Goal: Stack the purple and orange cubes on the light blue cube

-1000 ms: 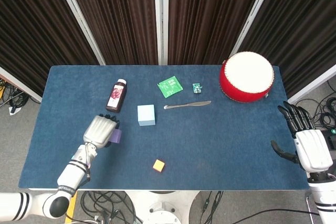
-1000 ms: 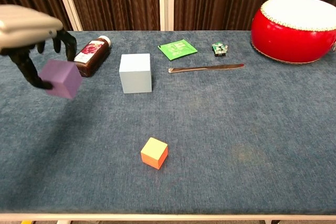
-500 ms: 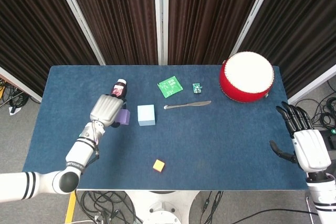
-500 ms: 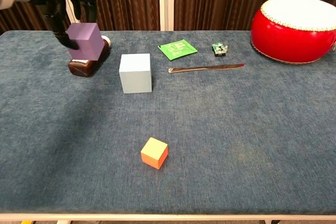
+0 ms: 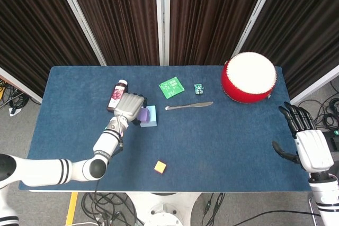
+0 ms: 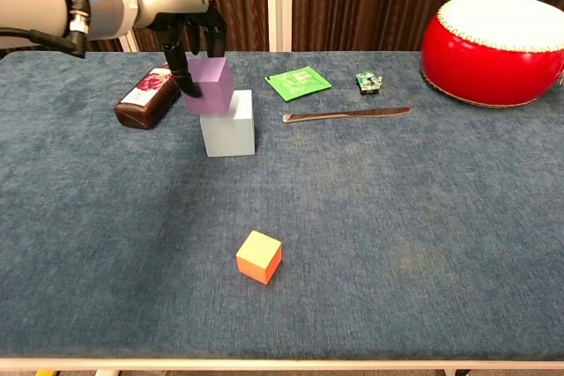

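My left hand grips the purple cube from above and holds it in the air over the left part of the light blue cube. Whether the two cubes touch I cannot tell. The small orange cube lies alone on the blue tabletop near the front edge. My right hand hangs at the table's right edge with its fingers spread and nothing in it; the chest view does not show it.
A dark red bottle lies just left of the light blue cube. Behind the cubes are a green packet, a small green chip and a metal knife. A red drum stands at the back right.
My left hand has carried the purple cube from over the table's left part and rightward, past the bottle, to above the light blue cube. The right hand has barely moved.
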{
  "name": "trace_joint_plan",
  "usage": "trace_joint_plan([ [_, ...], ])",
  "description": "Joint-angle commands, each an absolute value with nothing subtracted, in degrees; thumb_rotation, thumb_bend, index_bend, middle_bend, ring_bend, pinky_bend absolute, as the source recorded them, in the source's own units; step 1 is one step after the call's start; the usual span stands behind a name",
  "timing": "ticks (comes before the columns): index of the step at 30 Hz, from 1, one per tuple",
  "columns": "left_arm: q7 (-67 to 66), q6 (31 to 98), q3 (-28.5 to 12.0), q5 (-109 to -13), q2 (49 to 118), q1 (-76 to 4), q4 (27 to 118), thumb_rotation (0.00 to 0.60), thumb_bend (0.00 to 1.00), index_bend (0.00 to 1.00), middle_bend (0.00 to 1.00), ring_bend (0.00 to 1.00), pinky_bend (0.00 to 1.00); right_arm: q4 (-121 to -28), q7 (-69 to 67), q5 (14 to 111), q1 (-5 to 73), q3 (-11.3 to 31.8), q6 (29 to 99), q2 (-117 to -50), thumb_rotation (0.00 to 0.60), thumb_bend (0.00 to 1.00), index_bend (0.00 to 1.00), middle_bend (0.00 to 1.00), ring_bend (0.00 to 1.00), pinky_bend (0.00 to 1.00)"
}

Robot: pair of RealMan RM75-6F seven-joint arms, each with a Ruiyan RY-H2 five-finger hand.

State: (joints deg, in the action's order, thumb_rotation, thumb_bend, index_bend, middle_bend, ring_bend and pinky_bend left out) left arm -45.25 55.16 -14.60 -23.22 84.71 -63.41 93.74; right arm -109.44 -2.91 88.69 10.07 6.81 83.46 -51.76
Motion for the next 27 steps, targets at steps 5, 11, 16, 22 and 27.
trace_joint_plan([
  [5, -44.93, 54.83, -14.03, -22.25, 86.37, -65.43, 90.98, 0.6, 0.22, 0.52, 0.45, 0.36, 0.43, -108.68, -3.37, 88.99, 9.9, 6.52, 83.53, -51.86, 0.6, 0.21, 0.0, 0.0, 0.0, 0.0],
  [11, -45.47, 54.17, -13.37, -20.96, 86.99, -66.91, 89.5, 0.6, 0.22, 0.52, 0.45, 0.36, 0.43, -108.59, -3.35, 88.84, 9.9, 6.5, 83.44, -51.9, 0.6, 0.22, 0.0, 0.0, 0.0, 0.0],
  [16, -46.05, 53.29, -12.85, -19.9, 88.04, -68.3, 87.63, 0.6, 0.22, 0.52, 0.45, 0.36, 0.43, -108.69, -3.11, 88.59, 10.03, 6.46, 83.01, -51.82, 0.6, 0.21, 0.0, 0.0, 0.0, 0.0],
  [22, -46.11, 52.56, -13.34, -18.37, 88.88, -70.03, 85.26, 0.6, 0.22, 0.52, 0.45, 0.36, 0.43, -108.85, -2.9, 88.67, 10.14, 6.42, 82.84, -51.82, 0.6, 0.21, 0.0, 0.0, 0.0, 0.0],
  [27, -46.23, 52.54, -13.09, -17.35, 88.95, -70.67, 84.58, 0.6, 0.22, 0.52, 0.45, 0.36, 0.43, -108.82, -3.24, 88.36, 10.16, 6.56, 82.84, -51.71, 0.6, 0.21, 0.0, 0.0, 0.0, 0.0],
])
